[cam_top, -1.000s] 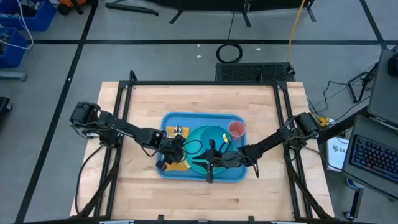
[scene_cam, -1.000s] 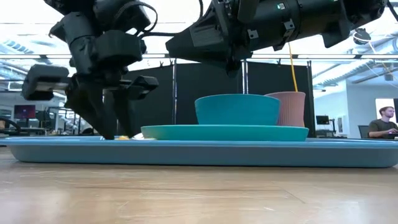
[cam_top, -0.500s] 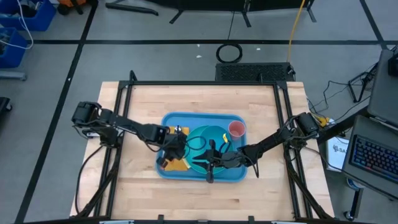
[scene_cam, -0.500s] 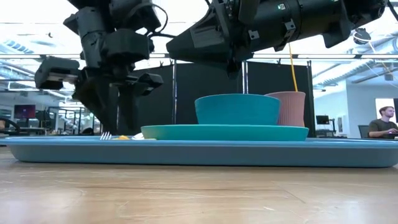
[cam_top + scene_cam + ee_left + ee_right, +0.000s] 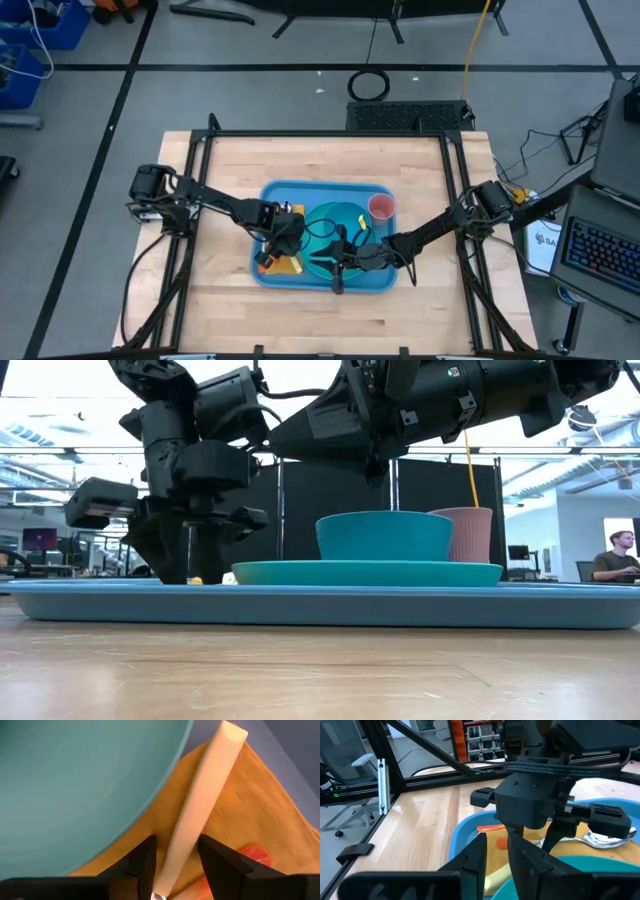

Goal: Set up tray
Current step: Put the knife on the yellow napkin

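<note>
The light-blue tray [image 5: 375, 283] lies mid-table and carries a teal plate [image 5: 365, 572] with a teal bowl [image 5: 385, 535], a pink cup [image 5: 381, 207] and a yellow-orange napkin [image 5: 250, 795]. A cream-handled utensil [image 5: 205, 795] lies on the napkin beside the plate. My left gripper [image 5: 177, 842] points steeply down over the tray's left part. It is open, one finger on each side of the handle. My right gripper [image 5: 325, 262] hovers nearly level above the plate's near side, its fingers a little apart with nothing between them. My left gripper comes from above with its fingers across the cream handle [image 5: 182, 855], near the handle's metal end. A strip of napkin shows between the handle and one finger [image 5: 145, 862]. Whether the other finger [image 5: 215, 860] touches the handle, I cannot tell.
An orange-red piece [image 5: 252, 855] lies on the napkin next to the handle. A metal spoon [image 5: 609, 839] rests in the tray's far left part. Black frame rails [image 5: 200, 180] run along the table's left and right edges. Bare wood surrounds the tray.
My left gripper has shifted a little toward the table's right edge, closer to the plate, and has sunk slightly. Its finger gap looks the same.
</note>
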You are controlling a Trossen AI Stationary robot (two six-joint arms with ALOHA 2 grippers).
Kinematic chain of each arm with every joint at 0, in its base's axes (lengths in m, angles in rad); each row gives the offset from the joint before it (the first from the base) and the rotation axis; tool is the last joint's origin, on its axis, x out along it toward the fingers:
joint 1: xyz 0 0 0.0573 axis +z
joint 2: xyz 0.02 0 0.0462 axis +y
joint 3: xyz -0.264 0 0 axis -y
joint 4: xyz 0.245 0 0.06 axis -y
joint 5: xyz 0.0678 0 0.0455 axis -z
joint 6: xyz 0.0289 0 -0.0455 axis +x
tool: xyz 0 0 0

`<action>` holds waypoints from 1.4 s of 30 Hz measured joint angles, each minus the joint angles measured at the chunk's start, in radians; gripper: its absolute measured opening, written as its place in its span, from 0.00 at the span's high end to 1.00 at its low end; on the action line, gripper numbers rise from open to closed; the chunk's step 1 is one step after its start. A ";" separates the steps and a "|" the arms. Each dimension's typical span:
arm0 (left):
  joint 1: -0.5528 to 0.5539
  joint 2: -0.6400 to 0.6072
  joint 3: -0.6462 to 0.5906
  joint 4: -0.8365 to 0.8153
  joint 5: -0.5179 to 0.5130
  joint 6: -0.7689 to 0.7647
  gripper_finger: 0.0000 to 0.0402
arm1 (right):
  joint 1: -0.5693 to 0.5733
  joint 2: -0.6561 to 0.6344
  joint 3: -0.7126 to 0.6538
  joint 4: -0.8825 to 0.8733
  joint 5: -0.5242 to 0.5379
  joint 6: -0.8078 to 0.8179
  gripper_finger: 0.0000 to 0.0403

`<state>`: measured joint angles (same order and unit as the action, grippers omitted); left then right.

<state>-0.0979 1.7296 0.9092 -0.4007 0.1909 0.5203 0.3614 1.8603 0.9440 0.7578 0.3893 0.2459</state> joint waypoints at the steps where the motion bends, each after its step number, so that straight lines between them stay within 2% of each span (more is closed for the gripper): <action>1: 0.000 0.004 0.000 0.000 0.000 0.004 0.62 | 0.000 0.000 0.000 0.000 0.000 0.000 0.83; 8: -0.003 -0.036 -0.006 -0.006 -0.012 0.027 0.65 | 0.000 0.000 0.000 -0.001 0.001 -0.004 0.83; 16: -0.003 -0.047 -0.004 0.000 -0.016 0.073 0.90 | 0.000 0.000 0.000 -0.003 0.001 -0.004 0.83; 20: -0.003 -0.048 -0.004 0.000 -0.015 0.042 0.96 | 0.000 0.000 0.000 -0.006 0.001 0.000 0.83; 24: -0.003 -0.048 -0.002 -0.017 -0.008 0.036 0.92 | 0.000 0.000 0.000 -0.006 0.001 0.000 0.83; 34: -0.003 -0.044 -0.006 -0.016 -0.009 0.033 0.67 | 0.000 0.000 0.000 -0.006 0.001 0.000 0.83; 38: -0.003 -0.044 -0.006 -0.011 -0.008 0.052 0.65 | 0.000 0.000 0.000 -0.006 0.001 0.000 0.83; 42: -0.005 -0.010 -0.003 0.003 0.004 0.052 0.68 | 0.000 0.000 0.000 -0.006 0.001 0.000 0.83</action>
<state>-0.1032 1.7192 0.9060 -0.3977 0.1951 0.5722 0.3618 1.8603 0.9440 0.7518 0.3901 0.2455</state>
